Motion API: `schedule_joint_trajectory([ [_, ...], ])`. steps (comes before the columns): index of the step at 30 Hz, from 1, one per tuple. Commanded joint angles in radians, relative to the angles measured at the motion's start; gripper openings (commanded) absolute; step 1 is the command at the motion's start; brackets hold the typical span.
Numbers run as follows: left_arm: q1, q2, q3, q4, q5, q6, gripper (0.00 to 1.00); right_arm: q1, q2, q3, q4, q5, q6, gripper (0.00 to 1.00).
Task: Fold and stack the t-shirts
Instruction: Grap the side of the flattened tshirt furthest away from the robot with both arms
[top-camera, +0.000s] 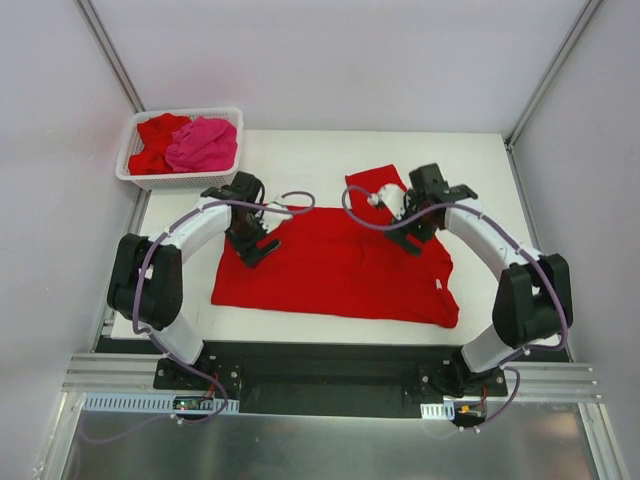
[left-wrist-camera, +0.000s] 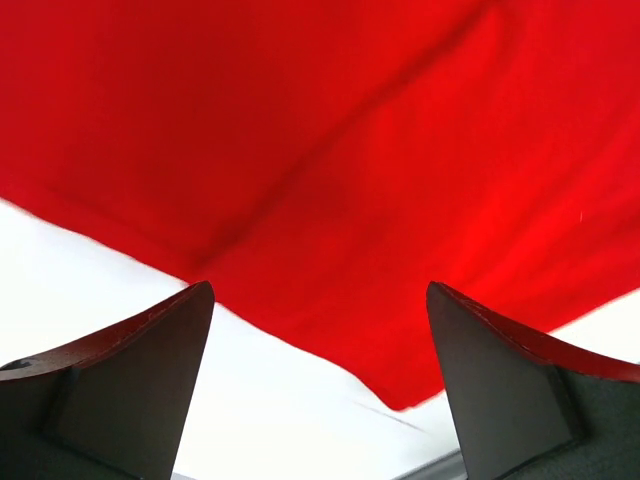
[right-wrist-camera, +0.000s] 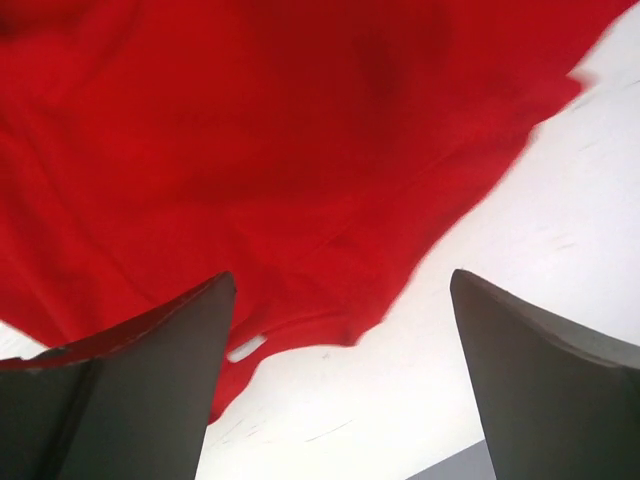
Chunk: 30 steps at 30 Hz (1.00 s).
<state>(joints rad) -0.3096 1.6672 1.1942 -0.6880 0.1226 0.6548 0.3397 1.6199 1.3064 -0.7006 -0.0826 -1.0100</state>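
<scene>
A bright red t-shirt (top-camera: 340, 268) lies spread flat on the white table, one sleeve reaching to the back right. My left gripper (top-camera: 256, 250) is open and empty, low over the shirt's back left part. In the left wrist view the shirt (left-wrist-camera: 330, 170) fills the upper frame, its edge between the open fingers (left-wrist-camera: 150, 380). My right gripper (top-camera: 407, 239) is open and empty over the shirt's back right part. The right wrist view shows the shirt (right-wrist-camera: 250, 140) with a small white label (right-wrist-camera: 246, 347) near the left finger. A hot pink t-shirt (top-camera: 204, 143) and a red one (top-camera: 155, 140) lie crumpled in the basket.
A white lattice basket (top-camera: 131, 150) stands at the table's back left corner. Bare white tabletop (top-camera: 300, 160) lies behind the shirt. Grey enclosure walls with metal posts stand on the left, right and back. The arms' bases sit on a black rail at the near edge.
</scene>
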Motion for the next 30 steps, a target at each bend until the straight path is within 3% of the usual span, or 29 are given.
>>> schedule_joint_trajectory([
  [1, 0.004, -0.023, -0.122, 0.033, -0.023, 0.061, 0.88, 0.045, -0.067, -0.209, 0.078, 0.049, -0.047, 0.92],
  [5, 0.01, -0.018, -0.218, 0.146, -0.118, 0.133, 0.88, 0.094, -0.057, -0.317, 0.197, 0.107, -0.059, 0.92],
  [10, 0.049, 0.031, -0.177, 0.191, -0.147, 0.163, 0.88, 0.108, -0.011, -0.314, 0.309, 0.147, -0.055, 0.93],
  [19, 0.05, 0.066, -0.192, 0.196, -0.127, 0.155, 0.87, 0.143, 0.001, -0.317, 0.24, 0.032, -0.032, 0.93],
  [30, 0.03, -0.053, -0.403, 0.188, -0.124, 0.106, 0.88, 0.16, -0.078, -0.424, 0.158, -0.008, -0.052, 0.95],
])
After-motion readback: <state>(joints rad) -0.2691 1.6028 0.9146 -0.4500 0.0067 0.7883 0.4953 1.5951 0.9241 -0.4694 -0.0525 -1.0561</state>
